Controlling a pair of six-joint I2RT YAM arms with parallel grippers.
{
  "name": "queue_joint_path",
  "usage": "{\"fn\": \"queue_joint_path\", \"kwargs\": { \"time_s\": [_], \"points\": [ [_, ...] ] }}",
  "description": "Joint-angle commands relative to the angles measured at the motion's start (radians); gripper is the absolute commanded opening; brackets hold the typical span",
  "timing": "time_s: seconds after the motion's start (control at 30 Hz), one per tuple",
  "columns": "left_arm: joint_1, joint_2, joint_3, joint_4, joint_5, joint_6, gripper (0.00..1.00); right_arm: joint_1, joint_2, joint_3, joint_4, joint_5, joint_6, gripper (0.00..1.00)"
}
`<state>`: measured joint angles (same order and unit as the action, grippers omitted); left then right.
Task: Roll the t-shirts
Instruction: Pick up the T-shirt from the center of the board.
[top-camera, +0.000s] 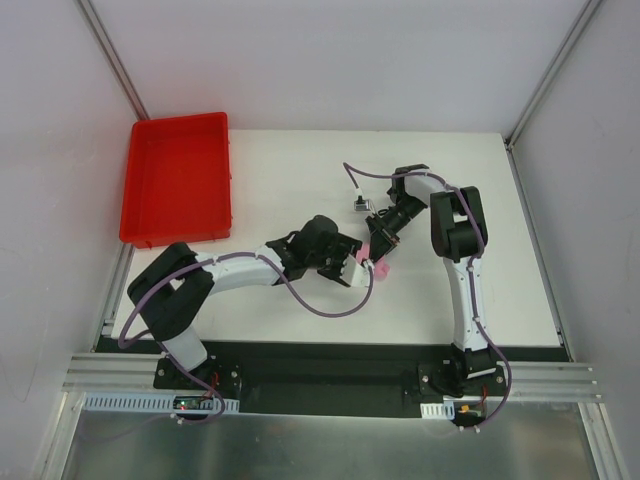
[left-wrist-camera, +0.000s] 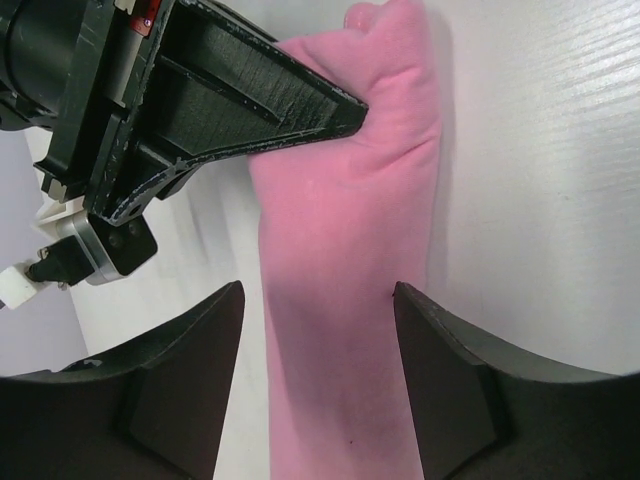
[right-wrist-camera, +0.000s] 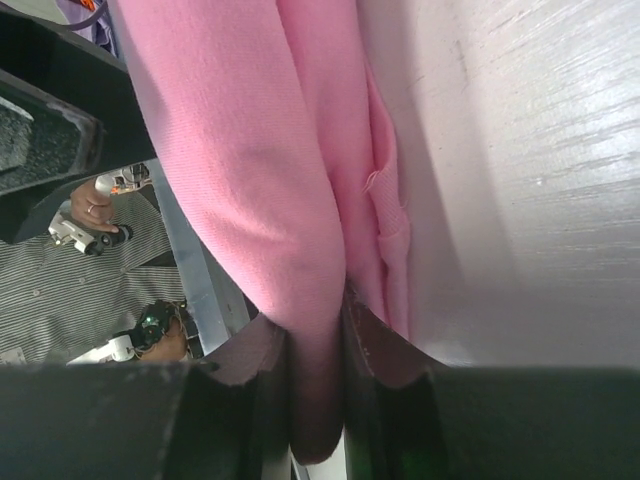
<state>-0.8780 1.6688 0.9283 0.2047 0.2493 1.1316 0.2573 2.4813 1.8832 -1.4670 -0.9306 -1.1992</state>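
The left gripper (left-wrist-camera: 318, 300) is seen released. Its two dark fingers (left-wrist-camera: 185, 390) stand apart on either side of the t-shirt (left-wrist-camera: 345, 200). A strip of the white table (left-wrist-camera: 560, 150) shows between one finger and the cloth; at the other finger, contact cannot be told.

The right gripper (right-wrist-camera: 315, 345) is clenched on the same t-shirt. In the right wrist view a fold of pink cloth is pinched between its two fingers. In the left wrist view one of those fingers is seen reaching over the far end of the bundle.

One t-shirt is counted. It is plain light pink and gathered into a long, narrow bundle that lies on the table. From above only a small patch of it is visible, between the two gripper heads near the middle of the table.

Two arms are counted, both bent inward so that the two grippers are brought just beside each other. One red tray (top-camera: 178, 122) is seen at the table's far left corner, well apart from the t-shirt and from both grippers.
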Motion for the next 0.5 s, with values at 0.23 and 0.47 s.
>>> {"fn": "queue_joint_path", "kwargs": {
  "time_s": [0.23, 0.47],
  "points": [
    [-0.007, 0.052, -0.069, 0.042, -0.028, 0.086, 0.60, -0.015, 0.044, 0.024, -0.190, 0.105, -0.014, 0.05],
    [-0.007, 0.164, -0.065, 0.101, -0.091, 0.149, 0.58, -0.016, 0.047, 0.027, -0.191, 0.104, -0.011, 0.05]
  ]
}}
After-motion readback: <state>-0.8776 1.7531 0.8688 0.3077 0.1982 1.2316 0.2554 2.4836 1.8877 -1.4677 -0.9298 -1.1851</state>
